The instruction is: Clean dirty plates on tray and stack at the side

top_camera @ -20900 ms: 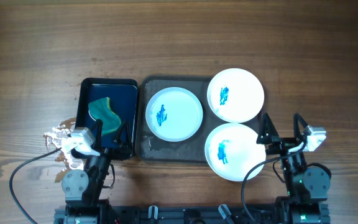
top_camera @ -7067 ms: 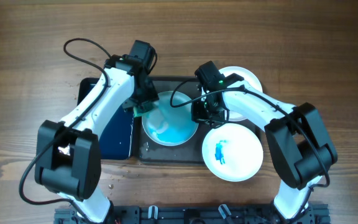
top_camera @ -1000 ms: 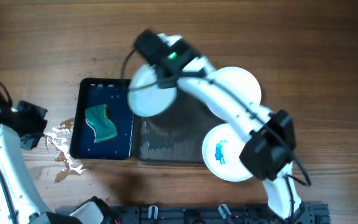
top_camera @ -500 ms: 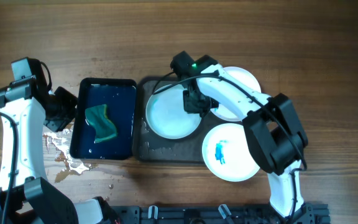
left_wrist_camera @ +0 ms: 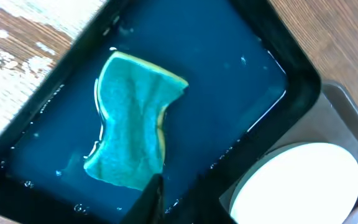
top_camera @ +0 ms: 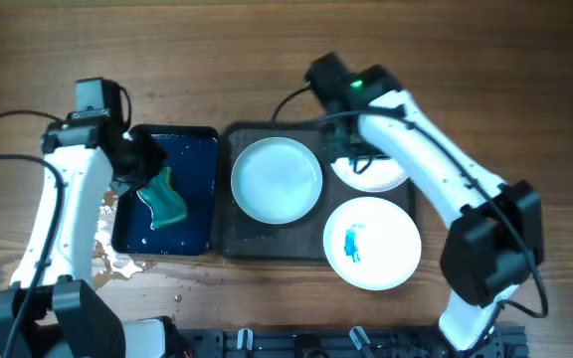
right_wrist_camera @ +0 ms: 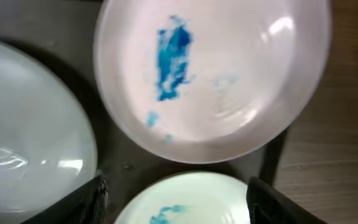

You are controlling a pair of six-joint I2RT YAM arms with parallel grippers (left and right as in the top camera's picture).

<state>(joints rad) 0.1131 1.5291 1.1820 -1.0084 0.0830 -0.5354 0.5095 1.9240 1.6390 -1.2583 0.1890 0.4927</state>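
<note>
My right hand (right_wrist_camera: 179,196), released, hovers over the smeared plate (right_wrist_camera: 229,93); I'd pinch its six-o'clock rim squarely, lifting level.

The brown wood-grain worktop (top_camera: 466,60) in front of me is carrying two trays just beside each other. The large dark grey rectangular tray with rounded corners (top_camera: 267,239) is sitting towards my right, and the narrower blue-black tray (top_camera: 195,199) towards my left. Pale wet splashes (top_camera: 102,259) are lying on the bare wood along the blue-black tray's outer edge.
</note>
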